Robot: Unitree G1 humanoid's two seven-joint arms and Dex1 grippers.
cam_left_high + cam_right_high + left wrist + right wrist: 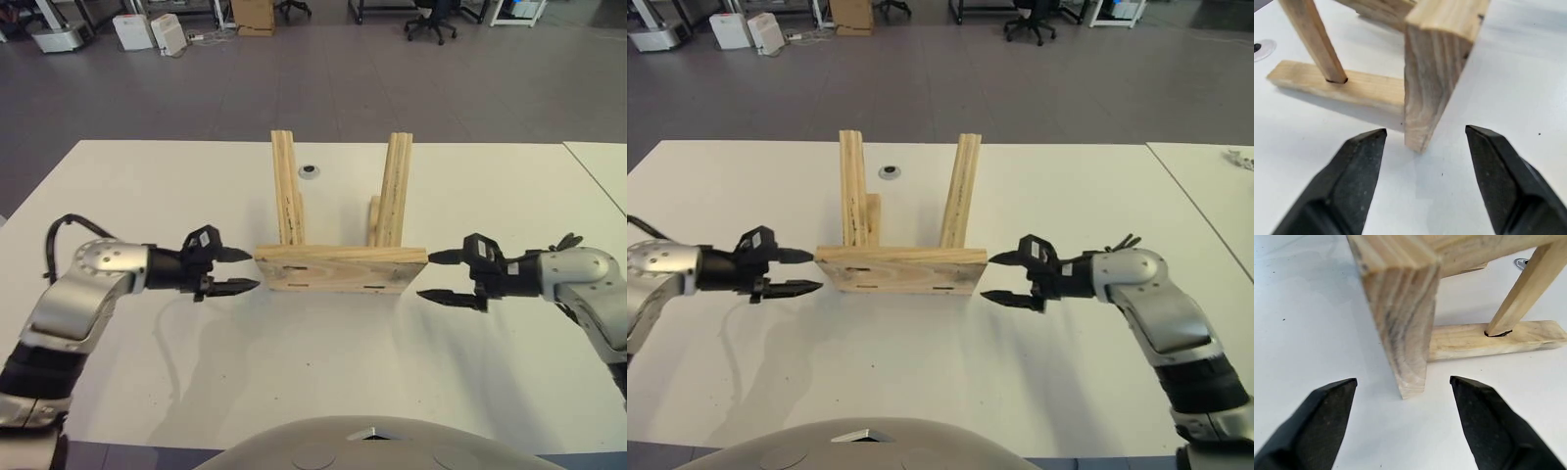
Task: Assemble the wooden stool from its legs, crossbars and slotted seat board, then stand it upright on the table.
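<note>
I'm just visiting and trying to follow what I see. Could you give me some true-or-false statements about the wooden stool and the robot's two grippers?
1. The pale wooden stool lies on its side on the white table. True.
2. The left gripper is clamped on the stool's seat board. False: it is open, at the board's end.
3. The right gripper is open. True.
4. The stool's legs point toward the robot. False: they point away.

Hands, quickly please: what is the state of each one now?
Left hand: open, holding nothing, at one end of the seat board.
Right hand: open, holding nothing, at the other end.
</note>
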